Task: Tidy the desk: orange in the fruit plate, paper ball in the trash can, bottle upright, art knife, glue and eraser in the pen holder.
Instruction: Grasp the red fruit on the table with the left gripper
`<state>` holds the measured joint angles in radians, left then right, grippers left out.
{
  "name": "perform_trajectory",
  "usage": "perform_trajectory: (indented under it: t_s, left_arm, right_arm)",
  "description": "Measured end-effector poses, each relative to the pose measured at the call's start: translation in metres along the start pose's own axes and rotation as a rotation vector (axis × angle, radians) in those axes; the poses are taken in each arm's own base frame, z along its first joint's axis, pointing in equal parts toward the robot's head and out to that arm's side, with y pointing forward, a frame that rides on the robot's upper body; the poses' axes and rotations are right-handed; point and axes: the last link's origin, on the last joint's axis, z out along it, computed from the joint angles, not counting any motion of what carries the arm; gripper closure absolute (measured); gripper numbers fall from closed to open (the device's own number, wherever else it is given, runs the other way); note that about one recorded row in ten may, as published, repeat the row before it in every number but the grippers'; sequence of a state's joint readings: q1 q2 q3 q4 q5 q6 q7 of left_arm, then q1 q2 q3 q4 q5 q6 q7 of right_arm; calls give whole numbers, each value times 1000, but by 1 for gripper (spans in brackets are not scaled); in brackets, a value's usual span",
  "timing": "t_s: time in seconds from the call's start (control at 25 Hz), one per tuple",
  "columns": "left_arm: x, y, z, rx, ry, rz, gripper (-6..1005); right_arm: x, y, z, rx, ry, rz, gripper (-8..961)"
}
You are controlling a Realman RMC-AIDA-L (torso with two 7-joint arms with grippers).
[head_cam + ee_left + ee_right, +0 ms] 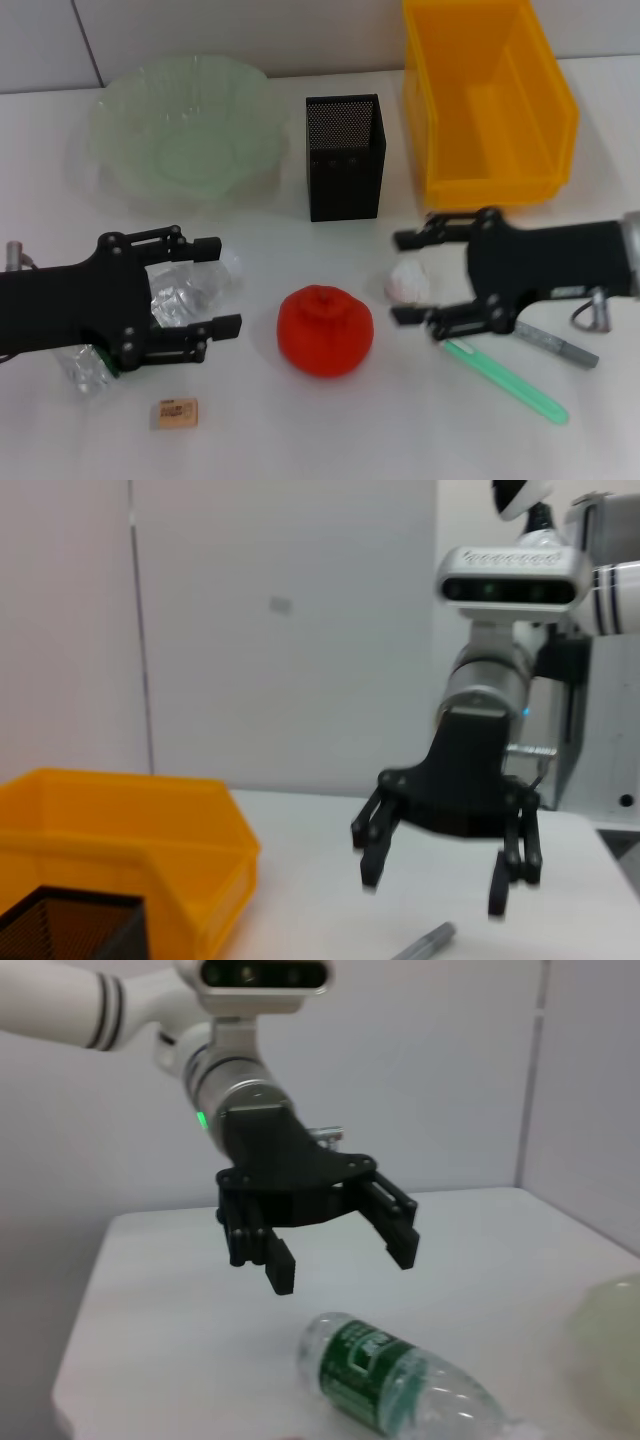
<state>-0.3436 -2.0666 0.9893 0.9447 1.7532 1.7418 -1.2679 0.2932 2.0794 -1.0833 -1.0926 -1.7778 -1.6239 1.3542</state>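
- Left gripper [218, 285] over the left side of the table [300, 430], fingers spread wide above the clear plastic bottle [180, 300], not closed on it.
- Bottle lying on its side near the left edge, green label visible in the right wrist view.
- Right gripper [410, 278] over the right half of the table, fingers spread apart above the white paper ball [408, 280], not touching it.
- Orange [325, 331] resting near the middle of the table, toward the front edge, apart from both grippers.
- Pale green fruit plate [180, 125] at the back left corner.
- Black mesh pen holder [343, 157] standing upright at the back, near the middle.
- Yellow bin [490, 100] at the back right, just beside the pen holder.
- Green art knife [505, 380] lying flat toward the front right, under the right gripper's wrist.
- Grey glue stick [557, 346] just beside the knife, toward the right edge.
- Eraser [174, 412] near the front edge, left of centre.
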Motion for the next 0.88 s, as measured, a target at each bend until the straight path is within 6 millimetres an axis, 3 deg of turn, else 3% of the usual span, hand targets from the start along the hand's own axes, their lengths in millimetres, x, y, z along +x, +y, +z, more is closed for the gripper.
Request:
perform_trajectory:
  t_s: [0.28, 0.6, 0.88]
  left_arm:
    - [-11, -11, 20, 38, -49, -21, 266]
    - [-21, -26, 47, 51, -64, -91, 271]
    - [-31, -20, 66, 18, -100, -53, 275]
  right_arm:
    - [12, -11, -51, 174, 16, 73, 175]
    - [20, -9, -62, 224, 9, 107, 175]
    - [24, -7, -63, 233, 8, 123, 175]
